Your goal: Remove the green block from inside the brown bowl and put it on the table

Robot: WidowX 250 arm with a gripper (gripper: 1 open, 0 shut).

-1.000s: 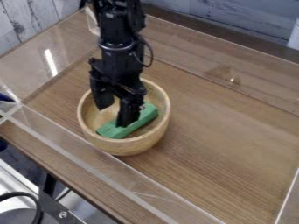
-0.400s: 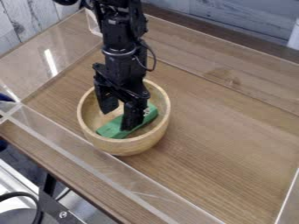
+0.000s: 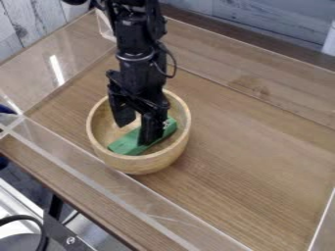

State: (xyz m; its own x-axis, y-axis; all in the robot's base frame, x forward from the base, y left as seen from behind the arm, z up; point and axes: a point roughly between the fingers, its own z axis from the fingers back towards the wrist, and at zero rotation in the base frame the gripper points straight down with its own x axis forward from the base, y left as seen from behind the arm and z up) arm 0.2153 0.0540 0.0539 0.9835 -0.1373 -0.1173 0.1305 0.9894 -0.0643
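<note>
The green block (image 3: 135, 141) lies inside the brown bowl (image 3: 105, 149), which sits on the table (image 3: 249, 167) left of centre. My gripper (image 3: 140, 125) hangs straight down into the bowl, open, with one dark finger on each side of the block. The fingers (image 3: 155, 125) cover the block's middle. I cannot tell whether they touch it.
Clear acrylic walls (image 3: 78, 196) run along the table's edges, close to the bowl on the near left side. The black arm (image 3: 131, 39) rises above the bowl toward the back. Bare wood stretches to the right of the bowl.
The gripper has dropped lower into the bowl and shifted slightly right, its fingers now straddling the green block. The block and bowl have not moved.
</note>
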